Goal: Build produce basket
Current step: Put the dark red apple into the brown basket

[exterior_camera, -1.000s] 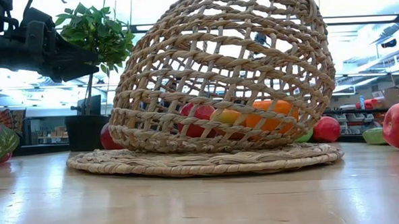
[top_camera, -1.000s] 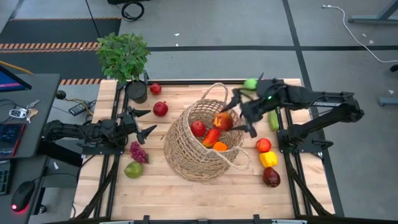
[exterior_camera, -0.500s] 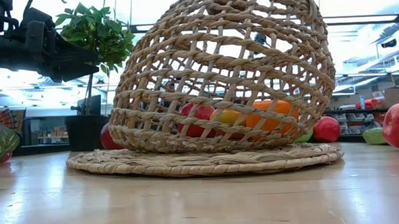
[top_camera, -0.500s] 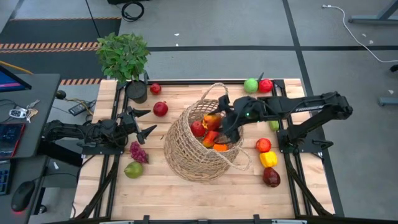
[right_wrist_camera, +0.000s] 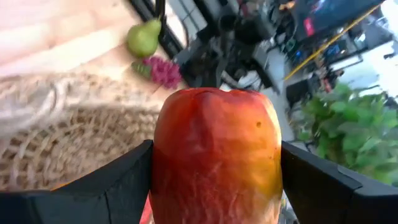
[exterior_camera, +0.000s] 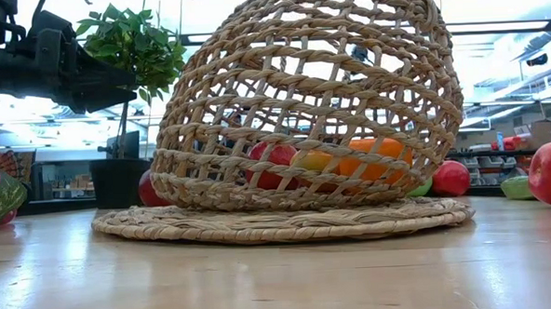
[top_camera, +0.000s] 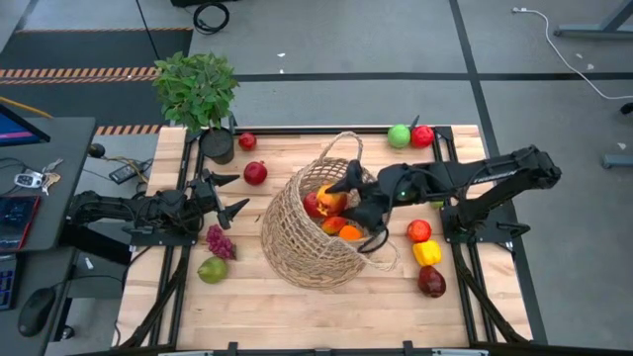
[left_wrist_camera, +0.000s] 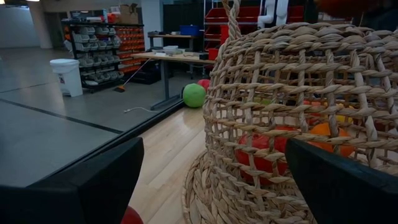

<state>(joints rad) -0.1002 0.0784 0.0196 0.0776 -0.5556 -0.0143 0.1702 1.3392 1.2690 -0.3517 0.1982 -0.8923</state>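
The tan wicker basket (top_camera: 315,229) stands upright mid-table, with its mouth facing up. Inside it lie a red fruit (top_camera: 314,206) and an orange one (top_camera: 349,233), which also show through the weave in the low view (exterior_camera: 373,150). My right gripper (top_camera: 341,201) reaches in from the table's right. It is at the basket's mouth, shut on a red-orange fruit (right_wrist_camera: 214,155). My left gripper (top_camera: 226,194) waits open at the table's left edge, its fingers pointing at the basket (left_wrist_camera: 292,106). My right gripper pinches the red-orange fruit between its two fingers (right_wrist_camera: 106,186), one on each of its opposite sides (right_wrist_camera: 163,168). The fingers come from the table's right, slanting down. The fruit (top_camera: 330,198) is lifted clear, over the produce lying in the basket.
Loose produce lies around the basket. Left of it are a red fruit (top_camera: 255,173), purple grapes (top_camera: 220,240) and a green pear (top_camera: 212,269). Right of it are a green apple (top_camera: 399,135), a red-orange fruit (top_camera: 419,230) and a yellow pepper (top_camera: 427,252). A potted plant (top_camera: 198,94) stands far left.
My right gripper has carried the red-orange fruit toward the table's left edge and down, from the basket's far right rim to its mouth. It rolled about its own pointing line on the way. The basket and the produce in it have not moved.
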